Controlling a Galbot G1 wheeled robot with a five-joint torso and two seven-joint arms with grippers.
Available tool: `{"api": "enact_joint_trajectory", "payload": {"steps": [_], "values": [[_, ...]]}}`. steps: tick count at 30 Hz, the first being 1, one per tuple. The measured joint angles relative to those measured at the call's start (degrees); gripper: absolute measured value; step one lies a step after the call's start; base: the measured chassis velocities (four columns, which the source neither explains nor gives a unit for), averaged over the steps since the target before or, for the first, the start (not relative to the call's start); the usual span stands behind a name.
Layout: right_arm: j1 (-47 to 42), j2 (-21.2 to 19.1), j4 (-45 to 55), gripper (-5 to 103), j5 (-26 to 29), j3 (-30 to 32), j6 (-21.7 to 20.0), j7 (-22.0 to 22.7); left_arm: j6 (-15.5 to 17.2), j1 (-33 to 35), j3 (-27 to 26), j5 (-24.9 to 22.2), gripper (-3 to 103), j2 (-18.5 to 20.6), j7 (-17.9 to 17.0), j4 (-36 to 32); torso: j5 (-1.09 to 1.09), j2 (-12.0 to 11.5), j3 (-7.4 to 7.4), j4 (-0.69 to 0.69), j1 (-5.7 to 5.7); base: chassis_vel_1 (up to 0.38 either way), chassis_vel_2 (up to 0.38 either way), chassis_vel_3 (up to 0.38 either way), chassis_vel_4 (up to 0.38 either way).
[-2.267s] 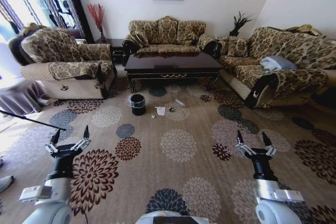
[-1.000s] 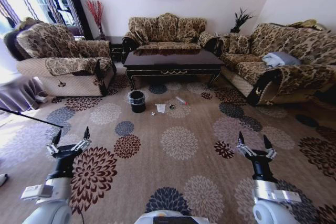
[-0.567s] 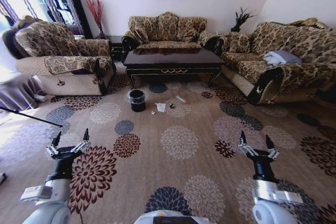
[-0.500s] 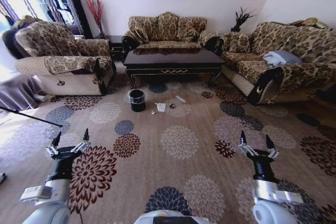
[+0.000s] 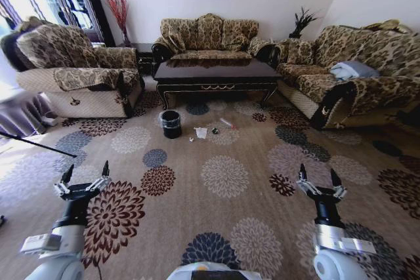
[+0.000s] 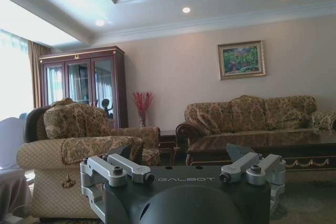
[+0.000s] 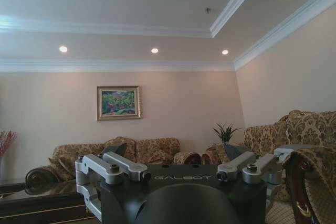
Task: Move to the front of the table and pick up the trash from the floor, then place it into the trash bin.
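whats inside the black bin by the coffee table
The trash bin has a clear bag folded over its rim, and its inside looks dark. From this far, whether anything lies at the bottom cannot be told. The trash lies on the carpet beside it.

Trash (image 5: pixel 211 130) scattered on carpet — in front of table (image 5: pixel 216 74), right of black bin (image 5: pixel 171 124).

Polished wood, patterned cloth

The table (image 5: pixel 215 73) is dark glossy wood; the sofa (image 5: pixel 205 39) patterned fabric; the bin (image 5: pixel 171 123) black, lined with clear crinkly plastic.
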Motion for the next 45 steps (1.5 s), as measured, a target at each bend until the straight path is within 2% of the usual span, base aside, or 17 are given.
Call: {"api": "enact_joint_trajectory", "payload": {"steps": [45], "values": [[-1.45,0.53,0.30,100,-0.49,-1.71,0.39,-0.21,-0.19,-0.35,0.10,-0.10,100,-0.45,0.00,-1.11,0.00,-10.83,-6.76,0.00,-4.07,0.000,0.000,0.000,0.000]]}}
